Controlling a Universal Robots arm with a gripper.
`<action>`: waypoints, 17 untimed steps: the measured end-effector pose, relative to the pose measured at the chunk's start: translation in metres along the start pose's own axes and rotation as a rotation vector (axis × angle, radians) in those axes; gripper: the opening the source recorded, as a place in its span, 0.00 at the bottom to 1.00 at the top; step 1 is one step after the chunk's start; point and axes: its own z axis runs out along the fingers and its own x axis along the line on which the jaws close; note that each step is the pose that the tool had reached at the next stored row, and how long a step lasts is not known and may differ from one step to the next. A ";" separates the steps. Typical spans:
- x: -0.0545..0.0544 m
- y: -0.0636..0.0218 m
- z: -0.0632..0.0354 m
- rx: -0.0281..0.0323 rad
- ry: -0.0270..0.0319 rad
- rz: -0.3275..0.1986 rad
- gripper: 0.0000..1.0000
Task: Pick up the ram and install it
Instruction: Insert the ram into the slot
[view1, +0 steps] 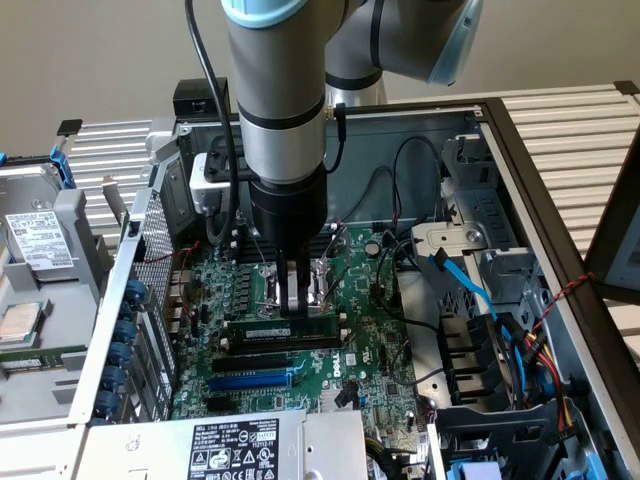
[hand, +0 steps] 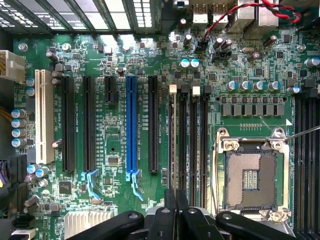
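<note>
At the exterior view's left we see a hard drive (view1: 35, 240) outside the open computer case (view1: 380, 130). Near the middle of the motherboard (view1: 380, 340), the ram (view1: 262, 331) stands on edge along a memory slot, beside the CPU socket (hand: 248, 177). Our gripper (view1: 297, 308) pinches its top edge, fingers nearly together. Blue cables (view1: 470, 290) lie by the case's right wall.

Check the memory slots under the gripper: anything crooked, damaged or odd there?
Nothing looks damaged. The ram stands on edge along its black slot, level as far as the exterior view shows, with the gripper shut on it. One oddity: the CPU socket is bare, with no cooler.
</note>
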 end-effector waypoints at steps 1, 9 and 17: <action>0.000 0.0000 0.0000 0.0000 0.0000 0.000 0.12; 0.000 0.0000 0.0000 0.0000 0.0001 0.000 0.20; 0.000 0.0000 -0.0065 -0.0010 0.0001 0.000 0.20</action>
